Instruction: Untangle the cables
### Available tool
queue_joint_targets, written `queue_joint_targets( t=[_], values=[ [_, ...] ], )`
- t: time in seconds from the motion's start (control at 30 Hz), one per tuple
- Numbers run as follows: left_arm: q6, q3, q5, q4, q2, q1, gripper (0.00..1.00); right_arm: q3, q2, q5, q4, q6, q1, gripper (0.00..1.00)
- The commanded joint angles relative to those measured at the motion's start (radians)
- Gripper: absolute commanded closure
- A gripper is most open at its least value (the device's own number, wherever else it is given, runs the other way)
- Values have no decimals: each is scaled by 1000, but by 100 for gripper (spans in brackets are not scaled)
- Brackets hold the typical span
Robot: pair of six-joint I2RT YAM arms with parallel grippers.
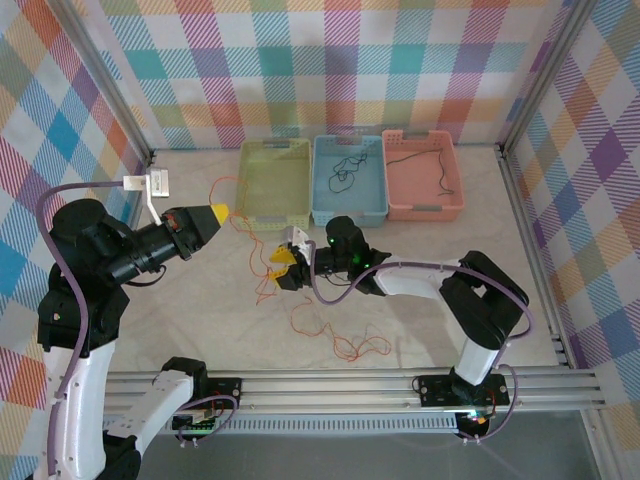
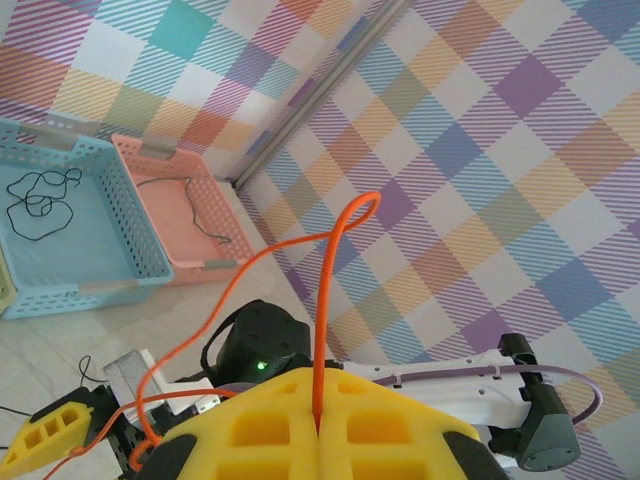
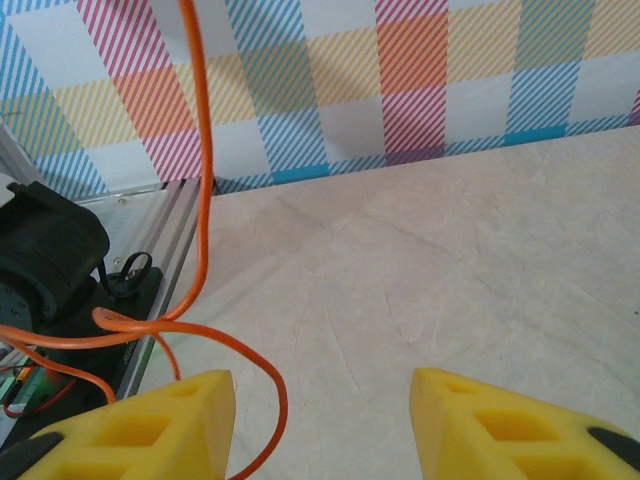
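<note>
The left gripper is pinching the orange cable, holding it raised above the bench so it is hanging free. The right gripper is hovering spread beside it, apparently to catch the slack.

Pastel plaid walls in pink, teal, yellow and purple enclose the table on three sides, framed by aluminium posts. The tabletop is pale cream, faintly marbled, with a metal rail along its near edge
</note>
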Motion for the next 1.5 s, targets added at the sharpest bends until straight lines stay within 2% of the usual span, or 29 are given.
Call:
queue_joint_targets(
  t=[0.0, 0.1, 0.23, 0.33, 0.4, 0.5, 0.6, 0.73, 0.83, 0.93, 1.2, 1.33, 1.47],
  values=[
    [-4, 2, 18, 7, -5, -9, 100, 35, 30, -29, 71, 39, 19, 50],
    [-5, -2, 21, 12, -6, -9, 100, 53, 52, 5, 72, 52, 28, 53],
    [-5, -8, 23, 13, -7, -9, 100, 72, 91, 26, 130, 133, 28, 61],
    [-2, -10, 23, 8, -10, -9, 100, 77, 104, 44, 151, 160, 28, 72],
    [4, -2, 14, -4, -14, -9, 100, 70, 100, 89, 130, 149, 26, 80],
    [12, 14, 4, -17, -20, -9, 100, 37, 85, 164, 123, 158, 9, 88],
    [13, 24, -5, -24, -33, -9, 100, -17, 71, 247, 158, 247, -51, 93],
    [21, 35, -10, -43, -59, -9, 100, -123, 61, 287, 270, 447, -179, 96],
    [26, 30, -20, -53, -81, -10, 100, -185, 51, 296, 321, 539, -252, 98],
    [29, 19, -31, -56, -98, -8, 100, -213, 32, 327, 275, 597, -297, 98],
    [33, 15, -47, -67, -114, -9, 100, -252, -12, 342, 209, 657, -358, 96],
    [34, 22, -54, -71, -119, -9, 100, -272, -25, 341, 216, 673, -387, 86],
    [40, 35, -62, -82, -122, -9, 100, -284, -42, 348, 210, 663, -412, 80]
  ],
)
